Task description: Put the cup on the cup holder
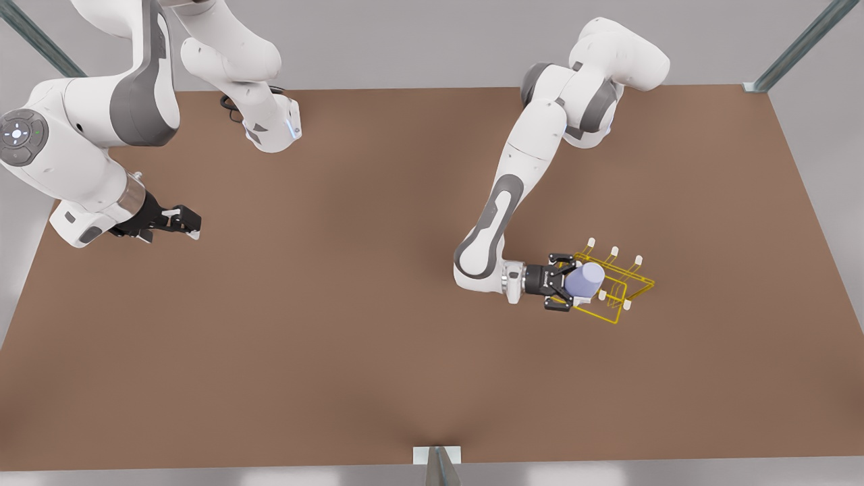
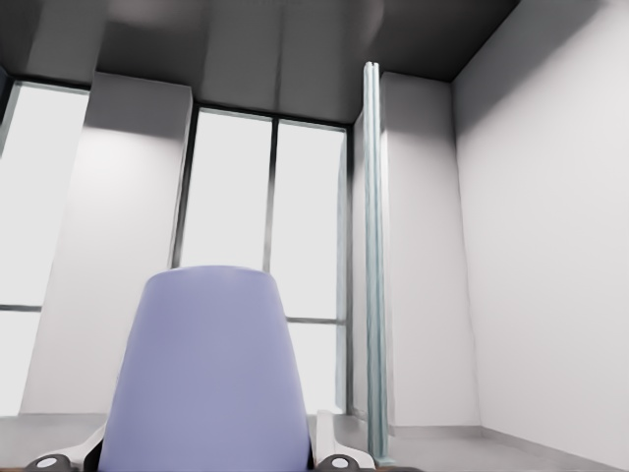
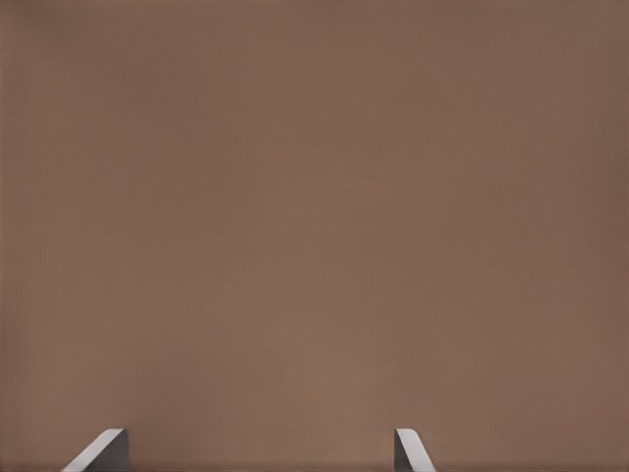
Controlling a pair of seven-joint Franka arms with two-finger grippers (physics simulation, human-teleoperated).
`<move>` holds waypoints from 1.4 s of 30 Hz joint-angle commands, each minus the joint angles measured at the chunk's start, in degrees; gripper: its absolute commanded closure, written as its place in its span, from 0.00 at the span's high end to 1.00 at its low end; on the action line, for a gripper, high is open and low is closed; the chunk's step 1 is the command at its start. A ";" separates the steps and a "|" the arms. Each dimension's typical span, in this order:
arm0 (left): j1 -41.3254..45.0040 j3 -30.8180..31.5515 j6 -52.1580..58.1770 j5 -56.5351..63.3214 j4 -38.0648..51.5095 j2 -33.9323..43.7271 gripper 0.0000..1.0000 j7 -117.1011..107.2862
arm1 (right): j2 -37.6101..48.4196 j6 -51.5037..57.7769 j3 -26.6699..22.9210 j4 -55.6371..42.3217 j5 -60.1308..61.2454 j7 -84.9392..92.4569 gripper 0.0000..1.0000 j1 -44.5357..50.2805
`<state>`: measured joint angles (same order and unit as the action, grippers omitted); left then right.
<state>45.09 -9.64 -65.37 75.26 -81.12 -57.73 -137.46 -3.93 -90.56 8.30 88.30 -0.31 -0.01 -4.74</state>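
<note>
The lavender-blue cup (image 1: pixel 586 279) hangs over the left end of the yellow wire cup holder (image 1: pixel 617 287), as the front view shows it, with its lighter flat end turned up toward that camera. My left gripper (image 1: pixel 571 282) is shut on the cup, one finger on each side. In the left wrist view the cup (image 2: pixel 201 379) rises close between the finger bases, narrower at its far end. My right gripper (image 1: pixel 192 225) waits above the table at the front view's left, open, and its two fingertips (image 3: pixel 101 452) show over bare table.
The brown table (image 1: pixel 337 324) spreads wide around the holder. Metal frame posts (image 1: pixel 437 466) stand at its edges and corners. Both arm bases sit at the table's far side. The holder's white-capped prongs (image 1: pixel 614 252) stick up just beyond the cup.
</note>
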 commanded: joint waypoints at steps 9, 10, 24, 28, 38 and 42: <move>-0.01 0.06 0.06 0.06 -1.49 0.25 0.79 -4.57 | -0.03 -0.49 0.04 0.03 0.04 0.10 1.00 0.00; -0.01 0.06 0.06 0.06 -1.67 0.34 0.79 -4.57 | -0.03 -0.49 0.04 0.03 0.04 0.10 1.00 0.00; 0.08 0.06 0.06 -0.03 -2.90 0.78 0.96 -5.10 | -0.03 -0.32 0.04 -0.05 -0.05 0.10 1.00 0.09; 0.08 0.14 0.06 -0.03 -2.90 0.78 1.00 -5.10 | -0.11 -0.41 0.04 0.03 -0.05 0.01 1.00 0.00; 0.26 0.23 0.06 -0.03 -2.90 0.69 1.00 -5.62 | -0.47 -0.23 0.13 -0.05 0.04 -0.08 1.00 0.09; 0.17 0.32 0.15 -0.11 -2.90 0.78 1.00 -5.62 | -0.64 -0.49 0.13 0.03 0.04 -0.08 1.00 0.09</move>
<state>45.32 -9.29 -65.50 75.14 -83.96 -57.02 -140.88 -4.59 -90.99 8.40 88.34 -0.30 -0.04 -4.70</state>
